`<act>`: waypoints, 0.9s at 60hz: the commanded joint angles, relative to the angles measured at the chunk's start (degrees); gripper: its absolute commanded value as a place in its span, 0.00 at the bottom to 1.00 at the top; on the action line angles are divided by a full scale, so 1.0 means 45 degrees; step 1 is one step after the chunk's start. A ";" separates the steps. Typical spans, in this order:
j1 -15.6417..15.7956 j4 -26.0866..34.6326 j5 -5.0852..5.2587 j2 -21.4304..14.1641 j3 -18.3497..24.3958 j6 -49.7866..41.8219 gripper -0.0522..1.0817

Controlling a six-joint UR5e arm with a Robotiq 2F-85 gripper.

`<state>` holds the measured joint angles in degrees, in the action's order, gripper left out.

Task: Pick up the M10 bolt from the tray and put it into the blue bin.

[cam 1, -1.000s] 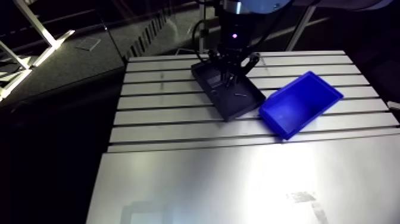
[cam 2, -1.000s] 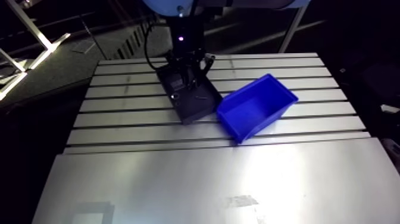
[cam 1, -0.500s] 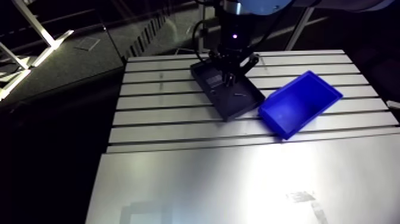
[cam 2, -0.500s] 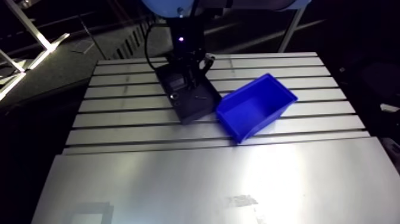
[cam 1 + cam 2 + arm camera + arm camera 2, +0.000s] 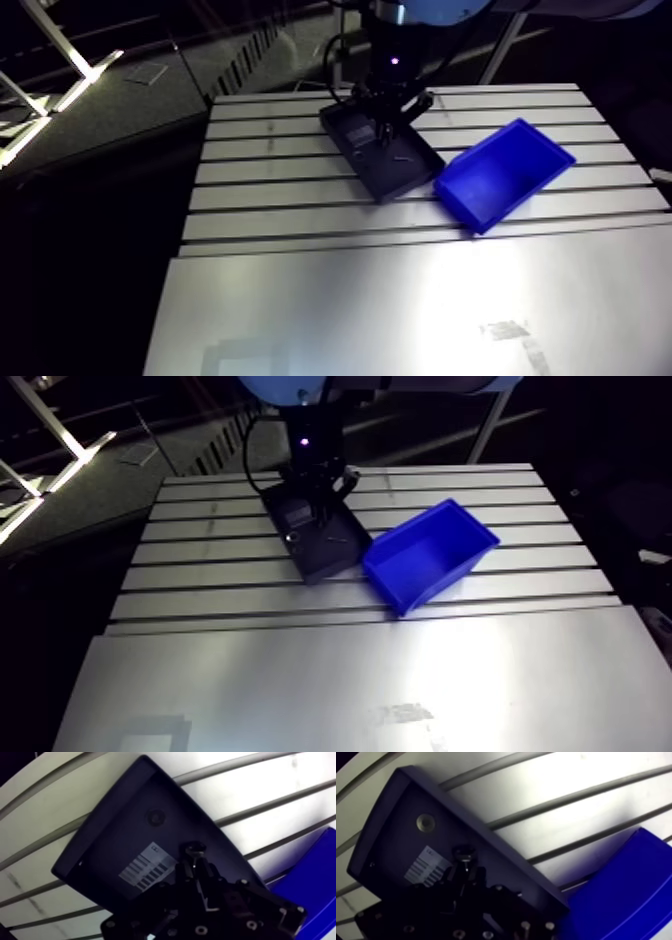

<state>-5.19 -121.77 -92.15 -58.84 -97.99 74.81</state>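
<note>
Since the earlier frame the gripper's (image 5: 195, 863) fingers had drawn in from their wider spread. I saw the M10 bolt (image 5: 464, 853) pinched between the fingertips, its head showing just past them. It was inside the dark tray (image 5: 95, 852), beside the white label (image 5: 145, 869); I couldn't tell whether it touched the floor. A round disc (image 5: 425, 821) lay ahead of it near the tray's corner. In the arm view the tray sat upper centre on the slotted table (image 5: 270, 195), with the blue bin (image 5: 505, 172) just beside it on the right.
</note>
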 commanded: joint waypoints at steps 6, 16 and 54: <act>0.0000 -0.0021 0.0000 -0.0018 -0.0051 0.0006 0.76; -0.0019 -0.0021 0.0019 -0.0035 -0.0087 0.0006 0.79; -0.0039 -0.0610 -0.0039 -0.0419 -0.0191 0.0025 0.88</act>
<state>-5.34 -124.49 -92.24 -59.73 -98.80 74.90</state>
